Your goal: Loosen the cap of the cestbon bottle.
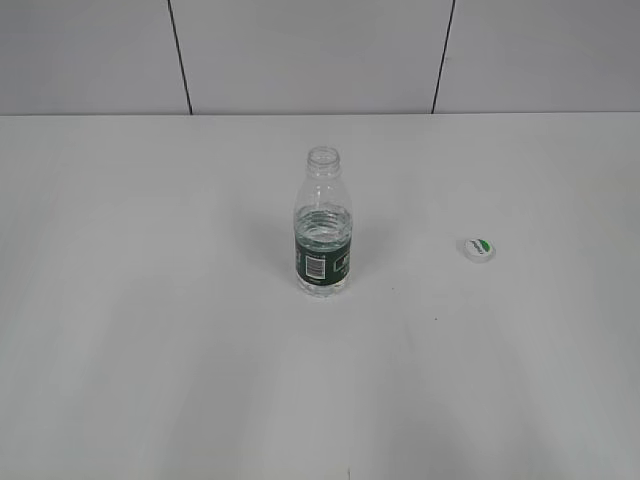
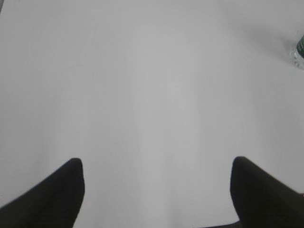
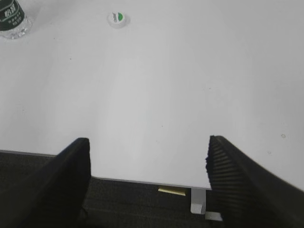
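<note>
The cestbon bottle (image 1: pixel 323 225) stands upright near the middle of the white desk (image 1: pixel 150 330), its threaded neck uncovered. The cap (image 1: pixel 478 248) lies flat on the desk, well apart from the bottle on its right, green mark facing up. The left pincer (image 2: pixel 156 190) hangs over bare desk with its jaws spread wide, gripping nothing. The right pincer (image 3: pixel 147 175) sits above the desk's near edge, jaws likewise spread wide and empty; the cap and the bottle's base lie far ahead of it.

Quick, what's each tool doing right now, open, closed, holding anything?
Left tool: open, holding nothing.
Right tool: open, holding nothing.
</note>
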You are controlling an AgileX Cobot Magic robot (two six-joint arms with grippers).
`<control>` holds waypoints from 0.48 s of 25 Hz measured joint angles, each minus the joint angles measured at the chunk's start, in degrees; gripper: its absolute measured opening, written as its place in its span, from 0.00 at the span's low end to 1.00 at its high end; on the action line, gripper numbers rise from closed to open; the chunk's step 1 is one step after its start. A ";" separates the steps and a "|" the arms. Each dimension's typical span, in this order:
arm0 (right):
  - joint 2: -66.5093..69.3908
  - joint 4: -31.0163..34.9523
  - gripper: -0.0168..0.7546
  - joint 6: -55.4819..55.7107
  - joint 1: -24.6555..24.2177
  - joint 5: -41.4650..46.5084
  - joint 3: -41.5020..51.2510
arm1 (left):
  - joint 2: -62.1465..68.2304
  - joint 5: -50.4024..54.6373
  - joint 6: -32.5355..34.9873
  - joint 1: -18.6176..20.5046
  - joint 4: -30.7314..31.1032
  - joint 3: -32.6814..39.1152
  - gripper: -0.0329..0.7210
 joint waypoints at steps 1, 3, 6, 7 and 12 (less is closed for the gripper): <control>-1.08 0.00 0.77 0.00 0.00 0.00 0.00 | -1.46 0.00 0.00 0.00 0.00 0.04 0.79; -3.41 0.03 0.77 0.00 0.00 0.00 0.00 | -3.80 0.00 0.00 0.00 0.00 0.06 0.79; -6.69 0.03 0.77 0.06 0.00 0.00 0.00 | -7.12 0.00 0.00 0.00 0.00 0.16 0.79; -7.75 0.03 0.77 0.14 0.00 0.00 0.00 | -8.14 0.00 0.00 0.00 0.00 0.16 0.79; -8.62 0.03 0.77 0.45 0.00 -0.07 0.00 | -11.91 0.05 0.00 0.00 0.00 0.23 0.79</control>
